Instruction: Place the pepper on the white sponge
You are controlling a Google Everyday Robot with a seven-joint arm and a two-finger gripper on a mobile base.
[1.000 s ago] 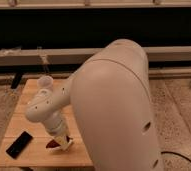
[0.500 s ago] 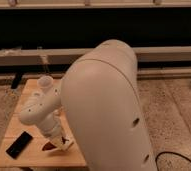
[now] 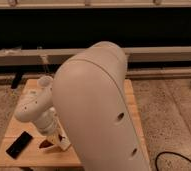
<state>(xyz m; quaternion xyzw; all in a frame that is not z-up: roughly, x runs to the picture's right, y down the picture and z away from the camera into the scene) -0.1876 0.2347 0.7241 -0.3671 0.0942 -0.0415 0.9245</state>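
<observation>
My gripper [image 3: 52, 140] hangs low over the front of the wooden table [image 3: 19, 127], below the white wrist. It is shut on the small dark red pepper [image 3: 46, 144], which shows at its tips just above the table top. A pale block, the white sponge [image 3: 64, 145], lies right beside the gripper on its right, partly hidden by the arm. I cannot tell whether the pepper touches the sponge.
The big white arm housing [image 3: 99, 115] fills the middle and hides the table's right half. A black phone-like slab [image 3: 19, 145] lies at the front left. A pale upright object [image 3: 44, 82] stands at the back. A dark wall and ledge run behind.
The arm housing has swung left and now covers more of the table. The gripper with the pepper has shifted a little left and stays low near the sponge.
</observation>
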